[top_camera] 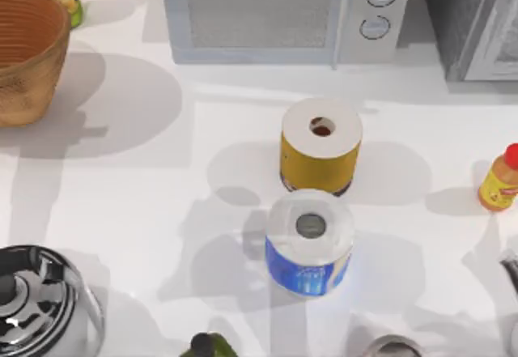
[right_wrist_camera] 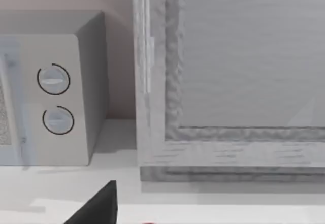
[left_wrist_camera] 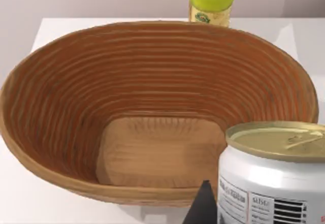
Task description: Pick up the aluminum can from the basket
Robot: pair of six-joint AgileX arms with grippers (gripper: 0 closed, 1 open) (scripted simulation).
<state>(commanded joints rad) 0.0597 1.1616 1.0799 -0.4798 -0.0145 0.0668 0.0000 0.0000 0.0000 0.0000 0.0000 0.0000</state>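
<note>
Wicker basket point(left_wrist_camera: 76, 107) sits at the far left of the table point(top_camera: 162, 211), nothing inside it. Close before the left wrist camera, the can point(left_wrist_camera: 274, 176) stands above the basket's near rim, likely held, though I cannot tell the finger point(left_wrist_camera: 203, 206) spread. The right gripper's finger state I cannot tell either.

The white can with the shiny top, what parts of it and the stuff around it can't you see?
- White aluminum can, left wrist view: lower body cut off by the picture edge.
- Left end effector: only a dark tip visible; grip unclear.
- Orange-brown woven wicker basket, top view: cut off at the left edge.
</note>
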